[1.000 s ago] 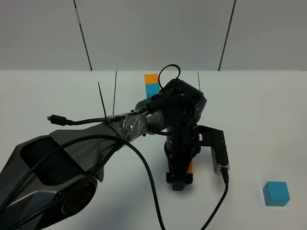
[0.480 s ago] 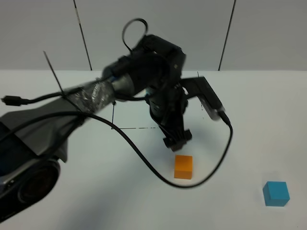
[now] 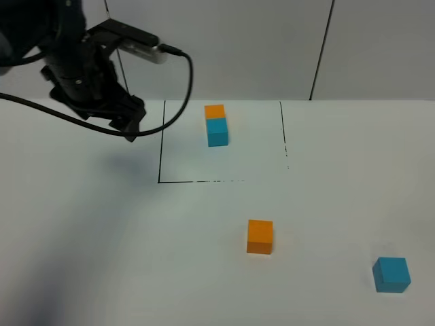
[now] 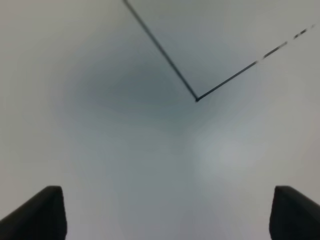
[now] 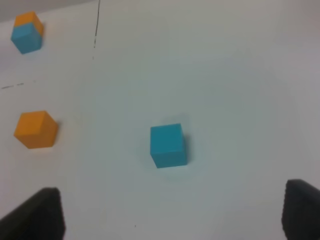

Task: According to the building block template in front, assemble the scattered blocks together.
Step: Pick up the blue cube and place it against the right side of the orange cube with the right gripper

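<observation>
The template (image 3: 216,124) is a small orange-on-cyan bar at the back of a black-outlined square (image 3: 160,180). It also shows in the right wrist view (image 5: 26,32). The loose orange cube (image 3: 259,236) sits in front of the square, on its own. The loose cyan cube (image 3: 391,274) sits at the front right. My left gripper (image 3: 130,122) hangs at the back left, outside the square, open and empty (image 4: 170,215). My right gripper (image 5: 170,215) is open and empty. It looks down on the cyan cube (image 5: 168,145) and the orange cube (image 5: 35,130). It is out of the high view.
The table (image 3: 81,238) is white with a grey panelled wall behind. The left arm's cable (image 3: 183,75) loops above the square's left side. The square's front left corner (image 4: 196,99) shows below the left gripper.
The left arm has left the orange cube on the table in front of the square. It lifted and swung away to the back left.
</observation>
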{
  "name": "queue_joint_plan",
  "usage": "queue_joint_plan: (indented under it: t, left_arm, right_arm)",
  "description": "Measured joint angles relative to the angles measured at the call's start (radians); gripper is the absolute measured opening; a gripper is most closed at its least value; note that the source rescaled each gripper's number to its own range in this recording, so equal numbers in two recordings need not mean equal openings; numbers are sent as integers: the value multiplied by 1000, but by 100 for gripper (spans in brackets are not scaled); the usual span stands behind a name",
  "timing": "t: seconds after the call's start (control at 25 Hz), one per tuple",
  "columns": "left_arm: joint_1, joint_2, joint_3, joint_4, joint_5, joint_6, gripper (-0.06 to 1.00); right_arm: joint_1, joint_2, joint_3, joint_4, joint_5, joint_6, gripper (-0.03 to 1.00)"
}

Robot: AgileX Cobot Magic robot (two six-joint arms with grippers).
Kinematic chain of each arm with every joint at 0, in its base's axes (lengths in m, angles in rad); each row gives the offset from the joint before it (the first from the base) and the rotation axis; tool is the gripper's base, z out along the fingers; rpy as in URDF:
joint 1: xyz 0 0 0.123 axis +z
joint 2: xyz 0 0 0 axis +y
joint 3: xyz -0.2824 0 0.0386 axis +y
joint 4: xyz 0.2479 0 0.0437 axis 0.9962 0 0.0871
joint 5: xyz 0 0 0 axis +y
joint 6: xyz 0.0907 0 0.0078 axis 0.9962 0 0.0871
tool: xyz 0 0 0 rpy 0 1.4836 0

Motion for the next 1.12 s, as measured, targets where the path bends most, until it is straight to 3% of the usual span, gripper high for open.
queue_joint_plan:
  t: [0.24,0.48,0.76,1.12]
  left_arm:
    - [121,-183,312,-38,-2,2,69]
    - [198,-435,637,-39,-26,-68,69]
    - [205,-810,946,-44,-163,-140,69]
    - [205,-1324,1204,-47,-217,-216,69]
  right_arm:
    - [0,0,0,0,0,0,74]
    - [0,0,0,0,0,0,74]
    - [0,0,0,0,0,0,74]
    - [0,0,0,0,0,0,74]
